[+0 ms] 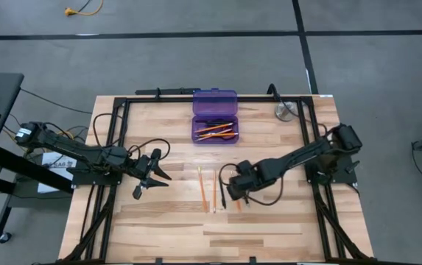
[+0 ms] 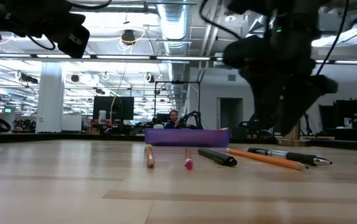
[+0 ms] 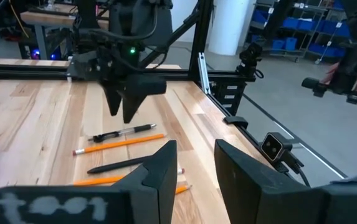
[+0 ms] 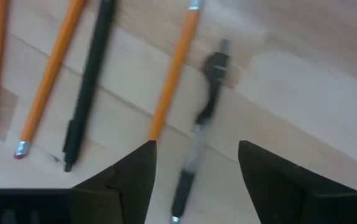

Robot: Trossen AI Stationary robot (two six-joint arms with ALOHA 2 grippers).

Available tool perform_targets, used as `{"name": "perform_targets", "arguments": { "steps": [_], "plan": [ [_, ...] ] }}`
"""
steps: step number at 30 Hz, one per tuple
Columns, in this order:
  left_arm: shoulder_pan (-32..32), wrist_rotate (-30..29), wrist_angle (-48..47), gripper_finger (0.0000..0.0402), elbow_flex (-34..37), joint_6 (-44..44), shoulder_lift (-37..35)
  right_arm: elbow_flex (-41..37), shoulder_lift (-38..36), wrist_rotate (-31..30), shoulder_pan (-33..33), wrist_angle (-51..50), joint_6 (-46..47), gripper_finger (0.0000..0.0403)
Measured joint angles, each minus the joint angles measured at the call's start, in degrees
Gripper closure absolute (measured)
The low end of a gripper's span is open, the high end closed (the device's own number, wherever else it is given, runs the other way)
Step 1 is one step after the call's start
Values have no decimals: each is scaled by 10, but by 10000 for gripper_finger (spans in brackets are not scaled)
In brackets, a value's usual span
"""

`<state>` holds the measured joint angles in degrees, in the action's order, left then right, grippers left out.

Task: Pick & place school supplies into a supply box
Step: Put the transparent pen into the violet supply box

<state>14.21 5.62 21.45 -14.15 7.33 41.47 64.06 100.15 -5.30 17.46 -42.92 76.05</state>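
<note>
From the high view I count the job as partly done: the purple pencil case sits open at the far middle of the table with a few orange pencils and what looks like a red-handled item already inside, though I cannot make that one out for sure. Left on the table is a row of loose supplies near the middle, among them an orange pencil. My right gripper hangs over the right end of that row; my left gripper waits well to the left of it, fingers spread. A round silver disc lies at the far right corner, not my concern.

The low view shows the leftovers lying flat: two pencils end-on, a black pen, a longer orange pencil and a clear-barrelled pen, with the case beyond them.

The left wrist view confirms my left fingers stand apart on nothing, looking across at the right arm above the supplies.

In the right wrist view my right fingers are open, straddling the clear pen, with an orange pencil just beside it. I judge five pieces remain, and that pen looks to be next.
</note>
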Motion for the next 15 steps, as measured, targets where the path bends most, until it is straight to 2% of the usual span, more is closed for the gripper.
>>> {"name": "perform_targets", "arguments": {
  "steps": [6,15],
  "plan": [
    [0,0,-2,306,0,0,0,35,42,26,-22,-4,-51,180],
    [0,0,-5,306,0,0,0,38,42,39,-30,-34,-56,180]
  ]
}}
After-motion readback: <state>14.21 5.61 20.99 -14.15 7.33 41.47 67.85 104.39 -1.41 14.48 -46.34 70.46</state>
